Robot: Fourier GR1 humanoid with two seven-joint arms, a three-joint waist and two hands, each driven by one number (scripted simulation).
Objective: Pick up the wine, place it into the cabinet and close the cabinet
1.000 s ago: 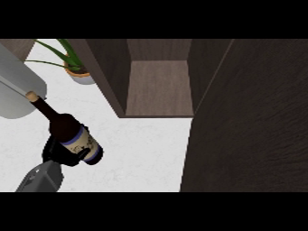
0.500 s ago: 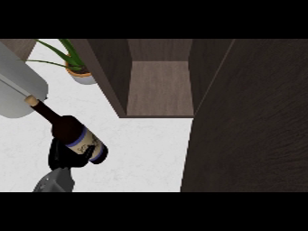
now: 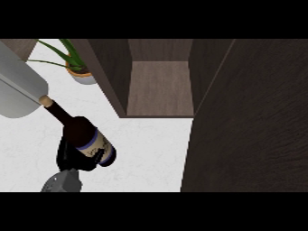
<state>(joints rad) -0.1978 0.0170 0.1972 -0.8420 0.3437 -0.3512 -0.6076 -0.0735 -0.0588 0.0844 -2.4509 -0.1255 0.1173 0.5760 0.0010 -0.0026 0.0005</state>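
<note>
A dark wine bottle (image 3: 84,135) with a blue and white label hangs tilted over the white counter (image 3: 149,144) at the lower left, its neck pointing up and left. My left hand (image 3: 67,157) is curled round the bottle's lower body and is partly hidden behind it, with a bit of grey forearm below. The cabinet (image 3: 160,88) stands open up and right of the bottle, and its brown floor is bare. A big grey rounded object fills the upper left, with the bottle's cork end touching it in the picture. My right hand does not show.
The cabinet's dark open door (image 3: 263,126) fills the right side of the view. A potted green plant (image 3: 77,68) stands on the counter just left of the cabinet's side wall (image 3: 109,76).
The bottle and the hand holding it have shifted a little to the right, toward the cabinet. Less of the forearm below now shows.
</note>
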